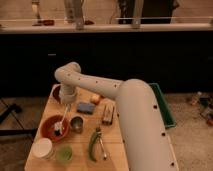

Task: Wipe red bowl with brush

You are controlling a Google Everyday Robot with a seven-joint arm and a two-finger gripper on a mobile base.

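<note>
The table (116, 131) is a light wooden one, and the white arm (125, 100) reaches over it from the lower right toward the upper left. The gripper (67, 101) hangs at the end of the arm, above the left part of the table, at about 1 o'clock from the red bowl (53, 128). It seems to hold the upper end of the brush (62, 121), and its pincer is shut. The brush is a thin white stick that slopes down from the gripper toward 7 o'clock, and its head lies inside the red bowl, near the middle. The red bowl sits on the left side of the table. Just beside it, at 3 o'clock, stands a small metal cup (76, 124). At 12 o'clock from the red bowl, partly hidden behind the gripper, is a darker maroon bowl (56, 92). A blue sponge (85, 107) lies at 1 o'clock from the cup, with an orange-yellow round thing (95, 98) behind it and a brown block (107, 114) to its right. Near the front edge are a white cup (43, 148), a small green cup (64, 154) and a green-handled tool (94, 144). A green tray (165, 110) shows behind the arm, at the right side.
</note>
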